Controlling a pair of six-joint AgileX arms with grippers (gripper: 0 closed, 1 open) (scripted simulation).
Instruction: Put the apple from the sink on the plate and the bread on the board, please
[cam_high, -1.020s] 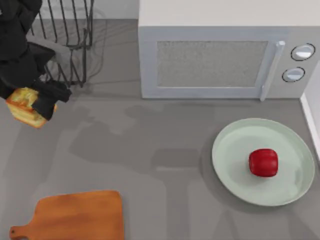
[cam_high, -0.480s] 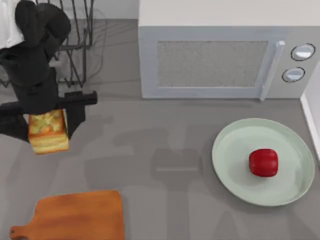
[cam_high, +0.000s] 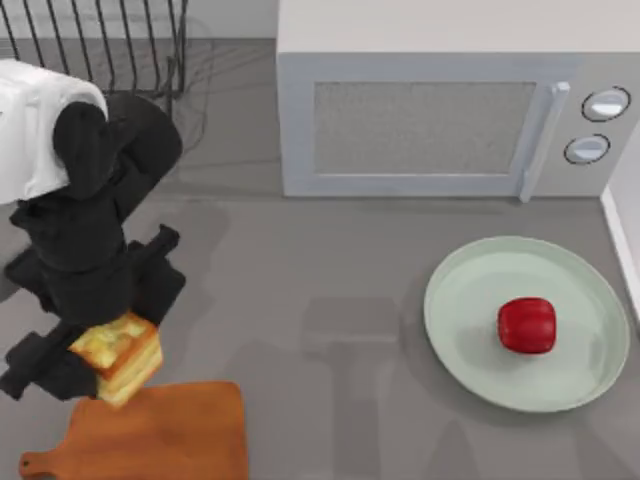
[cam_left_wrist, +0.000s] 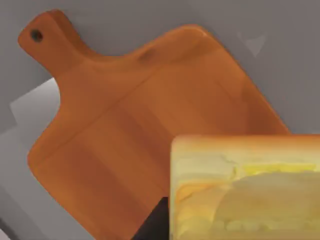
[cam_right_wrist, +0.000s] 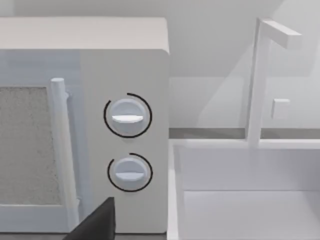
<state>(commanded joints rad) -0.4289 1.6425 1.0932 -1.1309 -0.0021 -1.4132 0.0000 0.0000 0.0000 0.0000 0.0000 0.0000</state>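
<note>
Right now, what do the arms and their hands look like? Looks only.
The left arm is matte black with bulky rounded segments and a white casing section at its upper end. Its left hand is black and blocky, with two flat fingers. No cables or markings are visible. From the right hand, a dark grey angular finger tip shows in the right wrist view.

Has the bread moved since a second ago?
Yes. Held by the left gripper, the bread went from beside the dish rack toward the board.
</note>
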